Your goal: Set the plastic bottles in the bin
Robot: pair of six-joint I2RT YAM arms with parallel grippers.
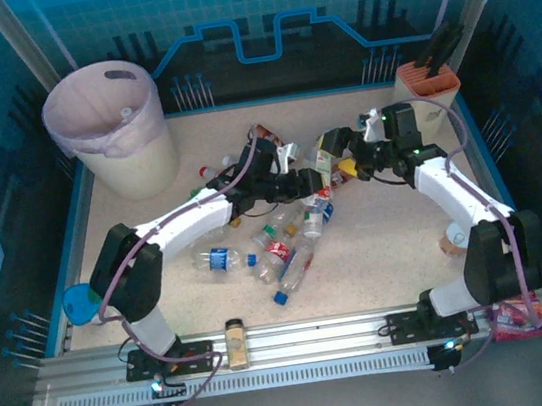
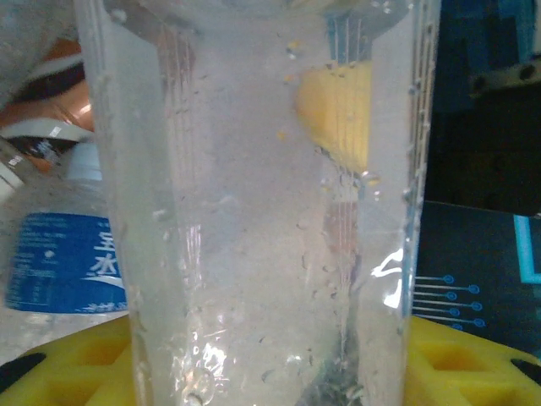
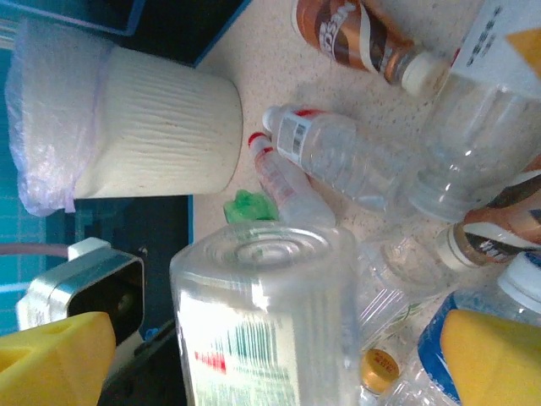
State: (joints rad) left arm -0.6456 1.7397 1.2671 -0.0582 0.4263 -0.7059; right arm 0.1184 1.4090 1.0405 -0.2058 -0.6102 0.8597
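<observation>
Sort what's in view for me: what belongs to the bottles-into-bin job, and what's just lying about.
For the job:
- plastic bottles piled mid-table
- clear bottle gripped by the left gripper
- bin, far left

Just lying about:
- amber jar at the near edge
- beige box with orange top, far right
- blue object at the left edge
- pink packet, near right corner
</observation>
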